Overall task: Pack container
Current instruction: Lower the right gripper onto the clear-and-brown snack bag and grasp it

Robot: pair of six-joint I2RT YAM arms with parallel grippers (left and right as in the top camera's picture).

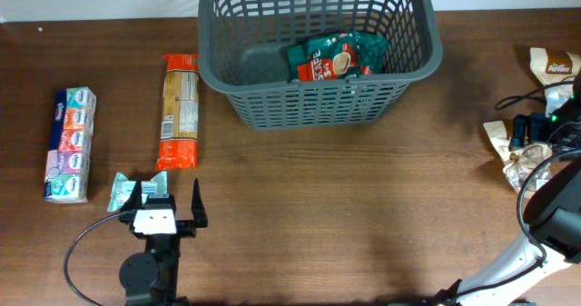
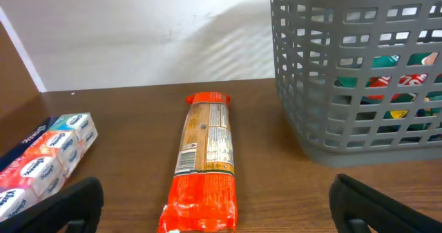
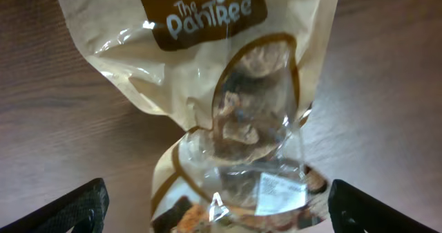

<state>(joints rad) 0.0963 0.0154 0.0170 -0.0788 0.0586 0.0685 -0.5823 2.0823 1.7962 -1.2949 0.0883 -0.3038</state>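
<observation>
The big grey basket (image 1: 318,97) sits at the far side of the table, in the middle. A green and red packet (image 1: 338,56) is already inside it.

My left claw (image 1: 166,200) is spread wide and holds nothing. It points at the long orange packet (image 2: 204,164), which lies flat just left of the basket. A small teal packet (image 1: 127,191) lies right by this claw. I could bump it or grab it by mistake when I go forward. The tissue packs (image 1: 71,144) are further left.

My right claw (image 3: 217,195) is spread wide too, and it hangs over a Pantree snack bag (image 3: 235,88). That bag looks shiny and soft. I think it could slip out or fold up if I pinch only a corner.

The orange packet is long. If I grab it by one end, it may tip and catch on the basket rim.
</observation>
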